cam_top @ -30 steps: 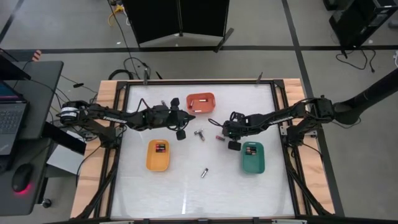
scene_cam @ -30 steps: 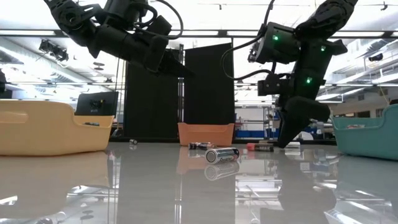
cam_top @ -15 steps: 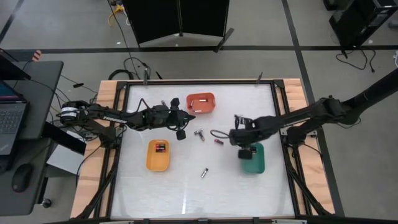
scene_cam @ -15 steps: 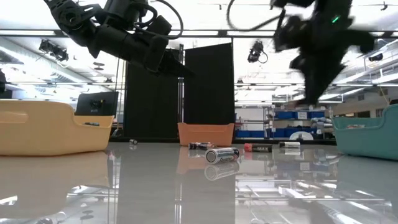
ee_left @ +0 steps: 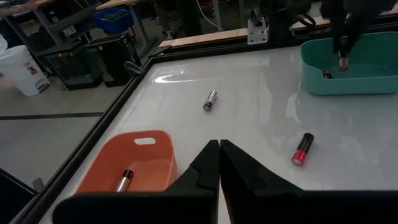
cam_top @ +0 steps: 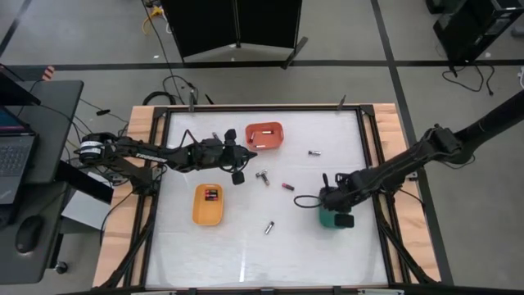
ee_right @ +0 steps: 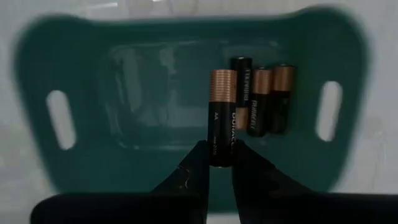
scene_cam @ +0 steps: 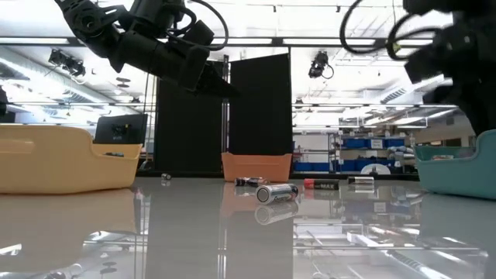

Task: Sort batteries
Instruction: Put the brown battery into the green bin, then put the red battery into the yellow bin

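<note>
1. The right gripper [ee_right: 221,163] is clamped on one AA battery [ee_right: 222,115] and hangs directly above the green tray [ee_right: 186,37]. The free end of the battery points away from the gripper, over the tray floor. I judge the step in hand to be dropping this battery into the tray.

2. Three batteries [ee_right: 261,99] already lie side by side in the tray, just beside the held one. It is better to lower first and let go only when the battery is close to the floor, so that it does not bounce over the rim.

3. If possible, release over the bare part of the floor, on the side away from the three batteries, so nothing is knocked.

4. The gripper should open only a little. The battery is smooth and may roll; the tray wall should stop it.

5. The left gripper [ee_left: 219,163] has its fingers together and holds nothing. It hovers near the orange tray [ee_left: 140,163], which lies beside it, and waits.

6. Loose batteries [cam_top: 286,187] remain on the bench [cam_top: 205,254] for later.
</note>
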